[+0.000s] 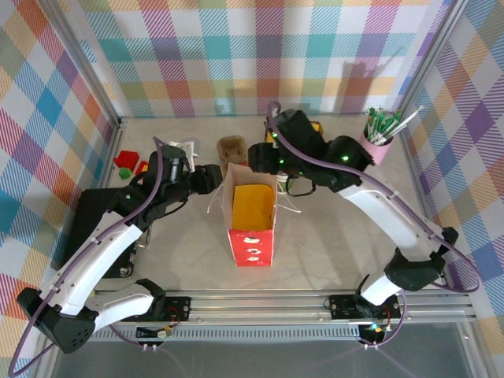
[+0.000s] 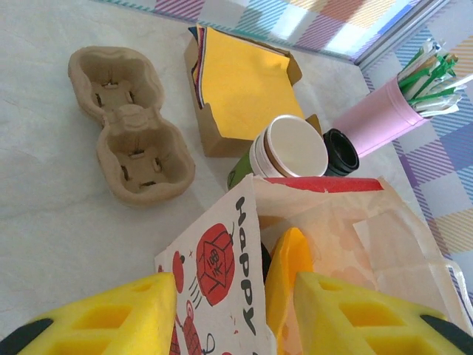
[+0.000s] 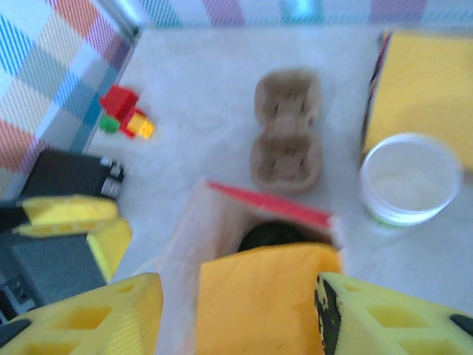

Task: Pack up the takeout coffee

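Note:
A red and white paper bag (image 1: 252,240) stands open at the table's middle. A yellow napkin (image 1: 253,203) lies across its mouth. Under the napkin (image 3: 259,303) a dark round patch (image 3: 277,235) shows inside the bag. It looks like the takeout coffee's black lid, and its green body is hidden. My left gripper (image 1: 220,179) is at the bag's far left corner. Its fingers stand apart in the left wrist view, with the printed bag wall (image 2: 222,281) rising between them (image 2: 236,288). My right gripper (image 1: 266,164) hangs open over the bag's far end, above the napkin (image 3: 240,296).
A pulp cup carrier (image 2: 129,122) lies behind the bag. Next to it stand a box of napkins (image 2: 240,92), a nested stack of cups (image 2: 288,148) and black lids (image 2: 340,151). A pink holder of stirrers (image 1: 378,142) is at the back right. Toy blocks (image 1: 126,163) are at the left.

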